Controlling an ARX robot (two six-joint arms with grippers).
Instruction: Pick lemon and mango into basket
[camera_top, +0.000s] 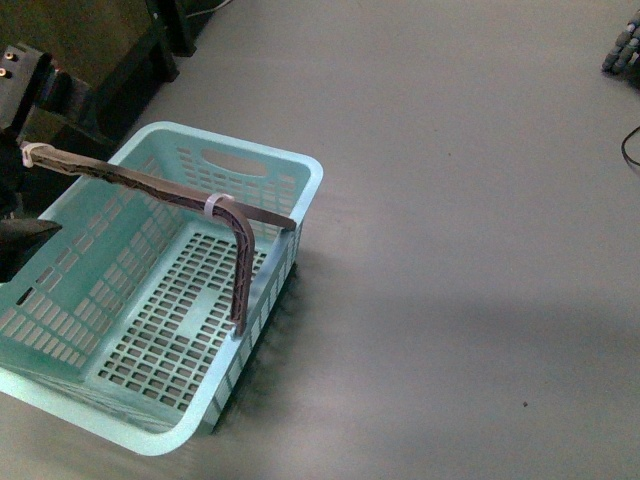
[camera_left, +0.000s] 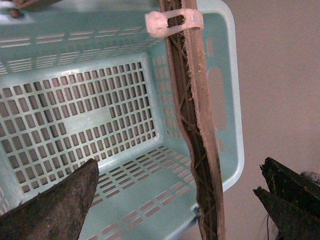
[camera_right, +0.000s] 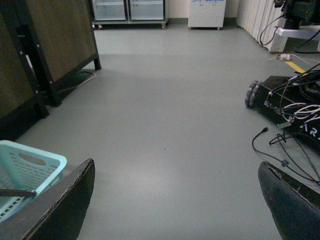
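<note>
Basket sitting empty on floor; lemon and mango showing in no view. Left gripper hanging spread wide above basket, right gripper also spread, both holding nothing. Gripping raised handle first, I think.

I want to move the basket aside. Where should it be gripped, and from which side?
Grip the joined handles near the white tie, coming from above. They stand raised over the basket as one thin bar with open space around.
</note>
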